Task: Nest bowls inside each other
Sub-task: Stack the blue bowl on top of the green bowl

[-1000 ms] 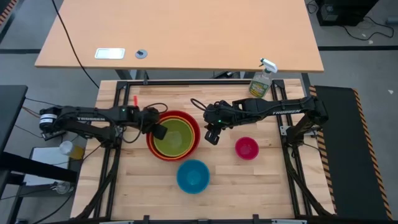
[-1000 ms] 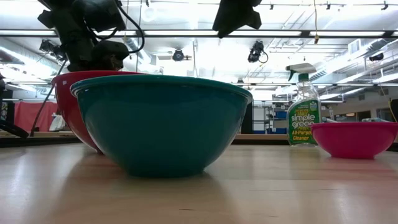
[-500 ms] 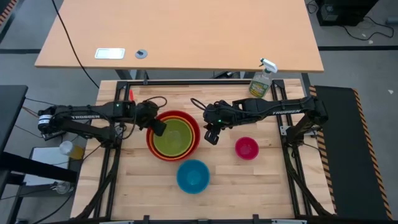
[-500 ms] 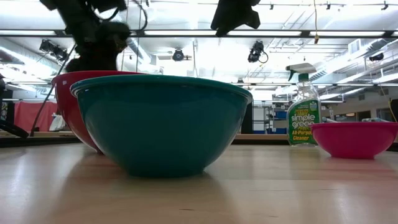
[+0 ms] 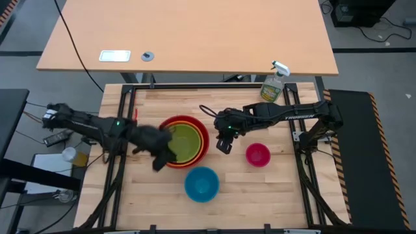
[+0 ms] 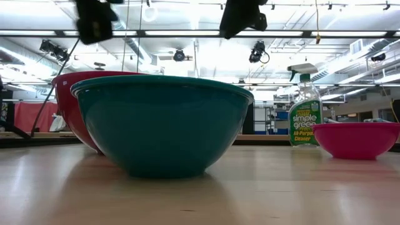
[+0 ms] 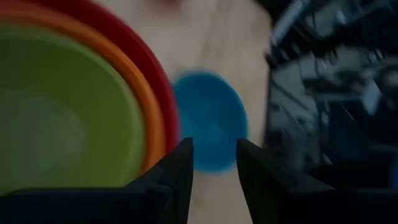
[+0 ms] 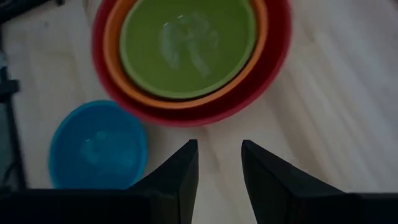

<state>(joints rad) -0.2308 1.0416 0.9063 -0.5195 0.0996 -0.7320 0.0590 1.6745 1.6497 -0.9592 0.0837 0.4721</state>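
You are looking down at a light wooden desk [image 5: 260,188] with five round plastic bowls on it. The big red plastic bowl [image 5: 170,160] is sitting near the middle of the desk. The orange plastic bowl [image 5: 203,133] is sitting inside the red one, and the lime green plastic bowl [image 5: 187,142] is sitting inside the orange one. So three bowls are already stacked.

The blue plastic bowl [image 5: 201,184] is sitting by itself, near the stack, on the side closer to the front edge of the desk. The small pink plastic bowl [image 5: 257,155] is also sitting alone, off to the right of the stack. It is not touching any other bowl.

Your left pincer [image 5: 158,162] is hanging over the front left edge of the red bowl. Its two dark fingers [image 7: 180,168] are standing a little apart with nothing between them, so it is open and holding nothing.

Your right pincer [image 5: 222,145] is hanging in the air just to the right of the stack, between the red bowl and the pink bowl. Its fingers [image 8: 186,165] are also standing apart and are gripping nothing.

A clear spray bottle with green cleaner [image 5: 274,83] is standing upright at the far right corner of the desk, well away from the bowls.
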